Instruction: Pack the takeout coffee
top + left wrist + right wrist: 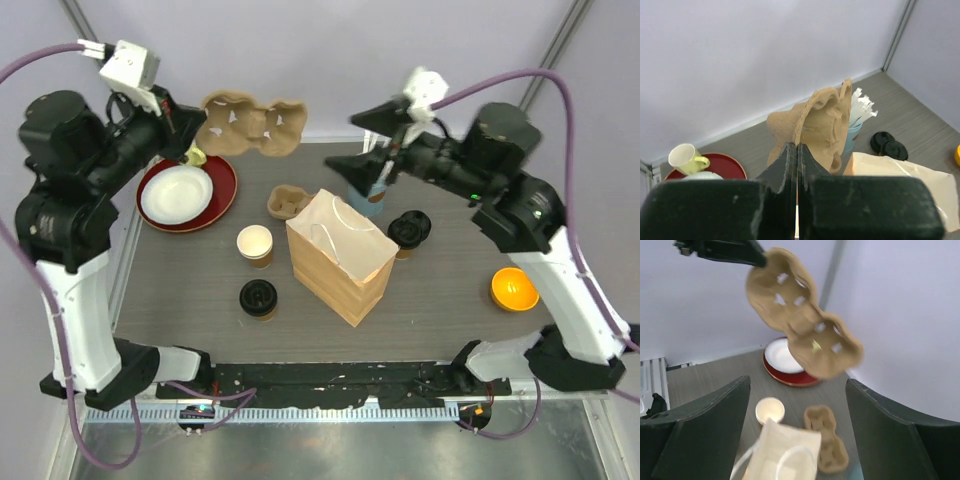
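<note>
1. Left gripper (796, 150), upper left of the top view: closed on one thin edge of a tan moulded-pulp cup carrier (250, 125), which is held aloft and tilted. The tray is matte, fibrous and lobed, and is pierced by small cut slots.
2. Right gripper (366, 172), upper centre: jaws are spread wide and nothing is held.
3. Takeout coffee: two tan paper cups capped with round black plastic sip lids, one (258, 298) lower left of centre, one (410, 230) right of centre. Both stand upright on the grey worktop (450, 320), outside the bag.
4. Stiff brown paper bag (340, 255), centre: the mouth is open and white cord handles are seen.
5. Risk, as judged: the soft pulp may slip or tear at so narrow a grip, and a swinging carrier could topple the light cups or the bag.
</note>
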Robot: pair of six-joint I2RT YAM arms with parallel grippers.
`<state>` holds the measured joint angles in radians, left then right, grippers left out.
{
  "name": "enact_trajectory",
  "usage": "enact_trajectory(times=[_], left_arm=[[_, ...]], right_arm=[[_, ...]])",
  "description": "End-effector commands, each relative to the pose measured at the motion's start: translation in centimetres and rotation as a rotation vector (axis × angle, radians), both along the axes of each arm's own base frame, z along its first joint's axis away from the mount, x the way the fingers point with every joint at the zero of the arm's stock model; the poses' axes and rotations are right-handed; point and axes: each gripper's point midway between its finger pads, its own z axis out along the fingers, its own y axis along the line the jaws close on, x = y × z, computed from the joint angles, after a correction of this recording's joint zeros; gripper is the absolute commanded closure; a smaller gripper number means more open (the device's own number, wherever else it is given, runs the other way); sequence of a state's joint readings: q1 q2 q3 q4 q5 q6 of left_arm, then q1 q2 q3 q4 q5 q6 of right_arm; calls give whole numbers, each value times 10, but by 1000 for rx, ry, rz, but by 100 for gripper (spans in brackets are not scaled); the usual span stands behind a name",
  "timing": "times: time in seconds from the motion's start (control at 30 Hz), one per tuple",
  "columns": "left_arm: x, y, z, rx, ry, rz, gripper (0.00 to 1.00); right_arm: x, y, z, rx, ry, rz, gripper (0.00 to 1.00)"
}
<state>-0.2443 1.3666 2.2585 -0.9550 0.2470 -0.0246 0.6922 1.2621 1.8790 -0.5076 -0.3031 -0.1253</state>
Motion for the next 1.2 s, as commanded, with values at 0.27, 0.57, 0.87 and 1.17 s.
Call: enact_trajectory(times=[0.27, 0.57, 0.87, 1.17], left_arm=[[-66, -13, 1, -31, 63, -159, 100], [-67, -25, -16, -45, 133, -226, 100], [-68, -28, -18, -44, 145, -245, 100], [-74, -34, -22, -53, 166, -288, 100]], right_arm=[[-46, 78, 6, -623, -978, 261, 0], [-34, 77, -22, -1107, -1289, 133, 0], [-24, 91, -52, -1342, -1352, 88, 35], [-10, 101, -66, -1451, -1362, 63, 26]])
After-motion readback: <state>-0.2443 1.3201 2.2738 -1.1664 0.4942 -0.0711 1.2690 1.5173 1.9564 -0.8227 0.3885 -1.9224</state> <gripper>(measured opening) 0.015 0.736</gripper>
